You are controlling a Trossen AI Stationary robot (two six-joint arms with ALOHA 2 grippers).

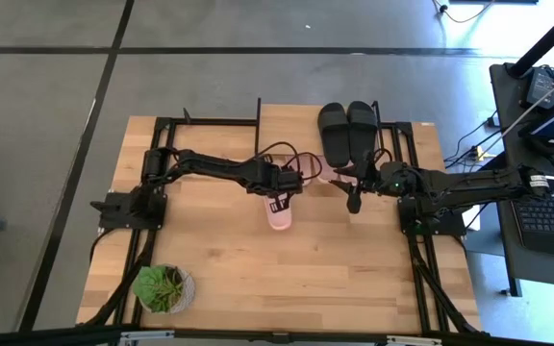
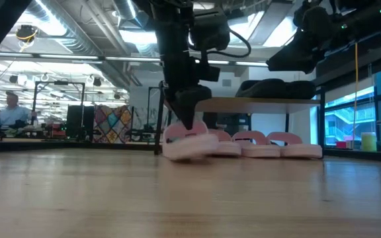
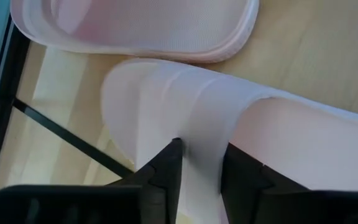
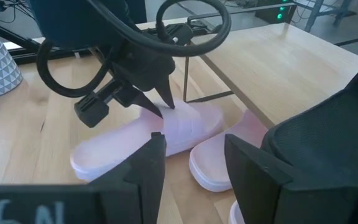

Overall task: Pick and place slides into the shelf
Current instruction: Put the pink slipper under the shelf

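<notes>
Left gripper (image 1: pixel 280 202) clamped narrow on the strap of 1 pink slide (image 1: pixel 280 215), fingertips (image 3: pixel 169 163) pinching the band from above, as the left wrist view shows plainly. Slide lying out on the desk (image 1: pixel 335 279) near its middle, just in front of the shelf (image 1: pixel 296 130) at the far edge, long axis running front to back, toe end toward the shelf. Under the plank in the low view, 3 more pink slides (image 2: pixel 256 147) lined up in a row, the held one touching or nearly touching the nearest of them. On top of the plank, 2 black slides (image 1: pixel 347 130) side by side toward the right. Right gripper (image 1: pixel 353 188) hovering just beside the shelf's right part, jaws parted partway and holding nothing, pointed at the held slide in its own wrist view. Judged nearer and already engaged: the left arm; likely a short push straight toward the far edge to seat the slide beneath the plank, beside the row.
</notes>
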